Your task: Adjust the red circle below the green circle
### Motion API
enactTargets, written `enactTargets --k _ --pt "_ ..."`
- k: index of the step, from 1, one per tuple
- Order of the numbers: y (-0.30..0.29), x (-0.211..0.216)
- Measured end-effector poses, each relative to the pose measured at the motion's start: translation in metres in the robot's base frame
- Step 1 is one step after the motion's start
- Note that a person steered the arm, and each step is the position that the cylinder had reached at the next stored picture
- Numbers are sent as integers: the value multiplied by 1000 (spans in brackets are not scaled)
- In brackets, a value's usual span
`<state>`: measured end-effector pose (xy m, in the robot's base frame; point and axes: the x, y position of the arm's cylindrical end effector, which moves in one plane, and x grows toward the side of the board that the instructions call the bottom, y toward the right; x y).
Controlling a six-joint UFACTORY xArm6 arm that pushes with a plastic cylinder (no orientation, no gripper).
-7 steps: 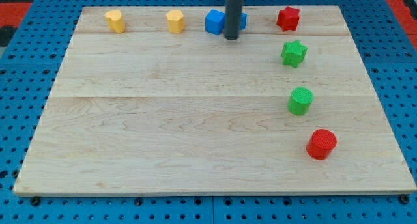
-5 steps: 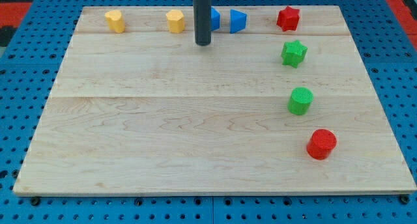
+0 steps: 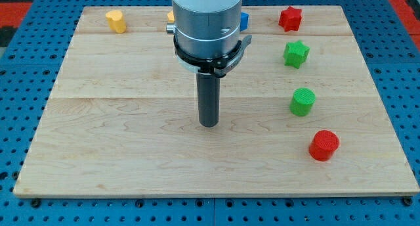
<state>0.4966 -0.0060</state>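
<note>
1. One rod, no jaws to open or close: my tip [image 3: 209, 125] rests on bare wood, well left of the green circle [image 3: 302, 101].
2. Red circle [image 3: 323, 145] sits below-right of that green circle, so it needs a nudge toward the view's left.

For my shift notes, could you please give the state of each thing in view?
my tip: on bare board, touching no block.
red circle block: flat, below-right of the green circle.
green circle block: flat, untouched.
green star block: flat.
red star block: flat.
yellow block: flat.
blue block: mostly hidden.
</note>
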Motion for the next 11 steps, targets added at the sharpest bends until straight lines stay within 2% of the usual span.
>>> enactTargets --k 1,2,3,4,5,7,8,9,10,11 --pt "-13 0" --pt "-30 20" --pt "30 70" --pt "170 121" --pt "258 110" --pt "177 61" --pt "183 61" --pt "236 92" --pt "135 111" --pt "77 78"
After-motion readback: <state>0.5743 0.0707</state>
